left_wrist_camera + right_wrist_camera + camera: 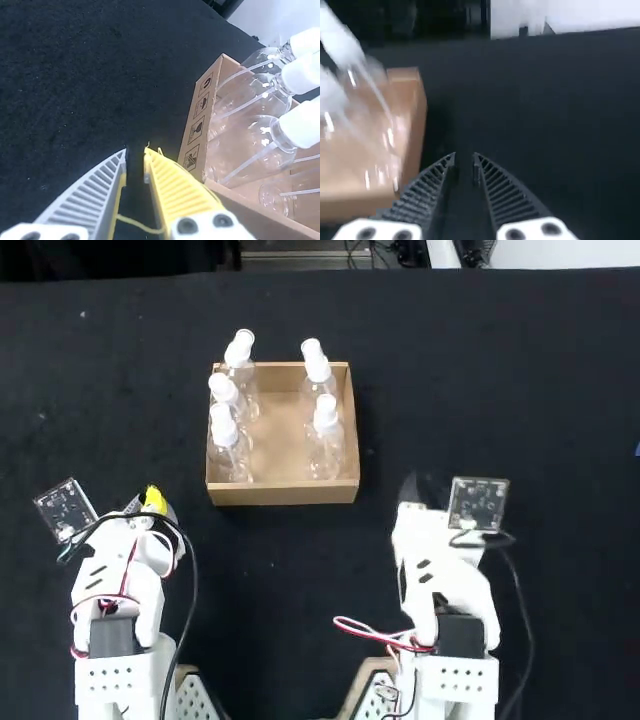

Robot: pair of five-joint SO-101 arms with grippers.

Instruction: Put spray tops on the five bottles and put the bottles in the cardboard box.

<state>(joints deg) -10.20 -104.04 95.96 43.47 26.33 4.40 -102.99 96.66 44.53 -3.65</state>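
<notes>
Black cloth covers the surface (520, 370). At its middle sits an open brown cardboard box (283, 491). Five clear plastic bottles with white spray tops (326, 430) stand inside it, three along one side wall and two along the other. My left hand (135, 151), one finger yellow and one grey, sits low near one front corner of the box, fingers pressed almost together on nothing. My right hand (464, 159), black-fingered, sits near the other front corner, likewise nearly closed and holding nothing.
</notes>
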